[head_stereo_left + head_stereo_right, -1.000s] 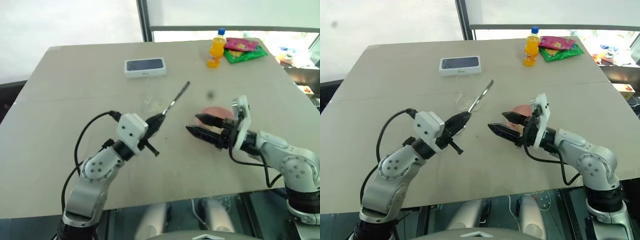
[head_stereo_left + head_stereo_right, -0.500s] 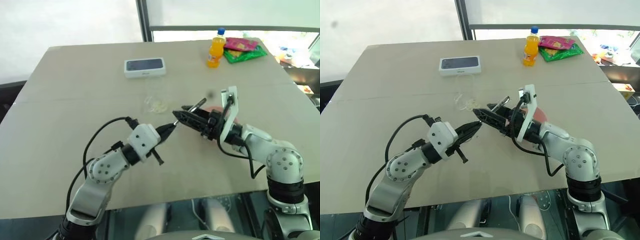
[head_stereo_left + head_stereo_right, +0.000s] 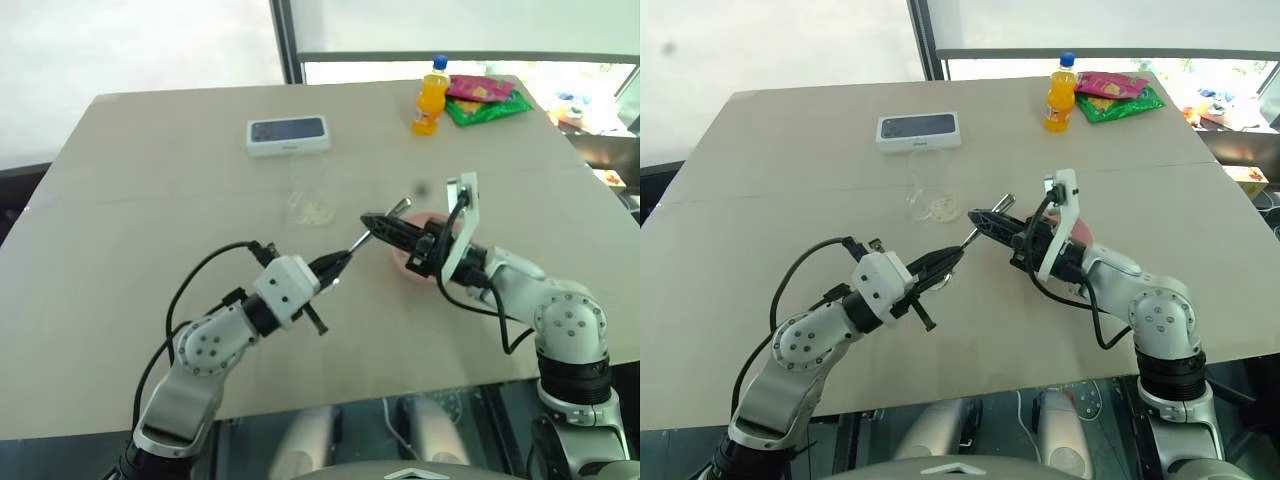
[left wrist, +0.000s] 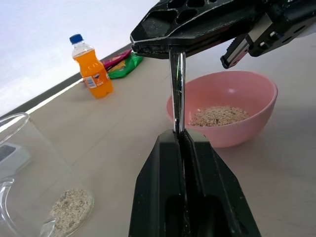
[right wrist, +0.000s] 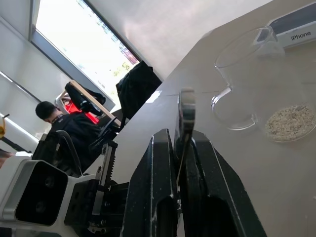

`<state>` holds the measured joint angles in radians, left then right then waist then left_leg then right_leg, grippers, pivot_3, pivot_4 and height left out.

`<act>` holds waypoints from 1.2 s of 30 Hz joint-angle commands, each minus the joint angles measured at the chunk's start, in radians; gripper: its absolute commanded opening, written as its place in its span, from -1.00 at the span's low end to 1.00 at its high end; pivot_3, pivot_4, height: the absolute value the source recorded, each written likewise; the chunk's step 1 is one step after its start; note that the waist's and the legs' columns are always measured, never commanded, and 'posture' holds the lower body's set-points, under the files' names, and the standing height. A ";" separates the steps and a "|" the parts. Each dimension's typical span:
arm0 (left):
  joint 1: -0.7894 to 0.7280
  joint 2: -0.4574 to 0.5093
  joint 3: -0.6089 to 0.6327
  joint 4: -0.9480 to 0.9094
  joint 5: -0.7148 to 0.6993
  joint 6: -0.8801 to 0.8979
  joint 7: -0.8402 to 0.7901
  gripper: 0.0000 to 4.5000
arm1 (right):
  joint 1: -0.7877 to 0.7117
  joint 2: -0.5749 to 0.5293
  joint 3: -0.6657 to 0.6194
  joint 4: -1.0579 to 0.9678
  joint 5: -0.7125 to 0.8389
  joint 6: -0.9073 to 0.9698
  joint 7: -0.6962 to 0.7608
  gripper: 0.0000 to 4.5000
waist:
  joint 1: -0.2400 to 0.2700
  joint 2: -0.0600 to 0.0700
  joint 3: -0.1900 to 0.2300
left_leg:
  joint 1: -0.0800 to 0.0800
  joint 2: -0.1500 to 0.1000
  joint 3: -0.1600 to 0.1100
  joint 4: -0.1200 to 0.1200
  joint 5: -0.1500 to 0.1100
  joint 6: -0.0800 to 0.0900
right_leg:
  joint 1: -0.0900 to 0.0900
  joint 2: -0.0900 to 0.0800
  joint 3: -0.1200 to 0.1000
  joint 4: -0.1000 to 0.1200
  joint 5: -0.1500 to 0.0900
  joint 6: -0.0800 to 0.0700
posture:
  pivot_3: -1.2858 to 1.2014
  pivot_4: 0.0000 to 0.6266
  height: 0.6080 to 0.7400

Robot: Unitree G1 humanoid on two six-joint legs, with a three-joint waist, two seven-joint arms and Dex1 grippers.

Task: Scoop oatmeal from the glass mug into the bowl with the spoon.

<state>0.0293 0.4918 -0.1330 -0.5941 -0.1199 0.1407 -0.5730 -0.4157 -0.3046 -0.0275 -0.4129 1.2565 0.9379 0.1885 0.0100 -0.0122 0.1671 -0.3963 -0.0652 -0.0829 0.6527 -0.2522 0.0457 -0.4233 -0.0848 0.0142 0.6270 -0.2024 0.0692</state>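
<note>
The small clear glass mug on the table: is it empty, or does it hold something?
Not empty. The small clear glass mug stands upright with a thin layer of pale beige oatmeal on its bottom.

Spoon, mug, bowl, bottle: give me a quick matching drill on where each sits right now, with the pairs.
Things:
1. spoon
2. glass mug
3. bowl
4. orange bottle

Places or states:
A. at the table's far edge, beside snack packets
B. pink, with oatmeal inside, under the right arm
C. clear, with a little oatmeal at the bottom
D. clamped by both tools, left tool and right tool

Pairs: 1-D, 2-C, 3-B, 4-A
</note>
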 commanded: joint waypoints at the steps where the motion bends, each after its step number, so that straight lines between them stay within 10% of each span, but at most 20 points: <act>1: 0.021 0.008 0.009 0.013 0.013 -0.013 0.000 -1.00 | -0.037 -0.019 -0.052 -0.002 -0.017 -0.037 0.001 -0.97 | 0.000 0.000 0.000 | 0.000 0.000 0.000 0.000 0.000 0.000 | 0.000 0.000 0.000 0.000 0.000 0.000 | 0.03 -0.52 1.00; 10: 0.020 -0.001 0.024 0.028 0.001 -0.009 0.010 -1.00 | -0.042 -0.016 -0.061 0.011 -0.012 -0.043 -0.009 -0.97 | -0.001 0.000 0.000 | 0.000 0.000 0.000 0.000 0.000 0.000 | 0.000 0.000 0.000 0.000 0.000 0.000 | 0.03 -0.52 1.00; 16: 0.032 0.004 0.025 0.013 0.025 -0.010 0.018 0.25 | -0.047 -0.015 -0.078 0.016 -0.002 -0.042 -0.010 -1.00 | -0.001 0.000 0.000 | 0.000 0.000 0.000 0.000 0.000 0.000 | 0.000 0.000 0.000 0.000 0.000 0.000 | 0.03 -0.52 1.00; 36: -0.121 -0.154 0.116 0.258 0.287 -0.043 0.367 0.25 | -0.112 -0.058 -0.224 0.154 -0.097 -0.116 -0.041 -1.00 | 0.003 0.001 -0.001 | 0.000 0.000 0.000 0.000 0.000 0.000 | 0.000 0.000 0.000 0.001 0.000 0.000 | 0.03 -0.52 1.00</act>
<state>-0.0744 0.3471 -0.0128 -0.3435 0.1639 0.1040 -0.2271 -0.5041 -0.3641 -0.2310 -0.2285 1.1587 0.8462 0.1463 0.0131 -0.0108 0.1663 -0.3961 -0.0655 -0.0824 0.6531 -0.2522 0.0456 -0.4232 -0.0848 0.0146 0.6280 -0.2019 0.0692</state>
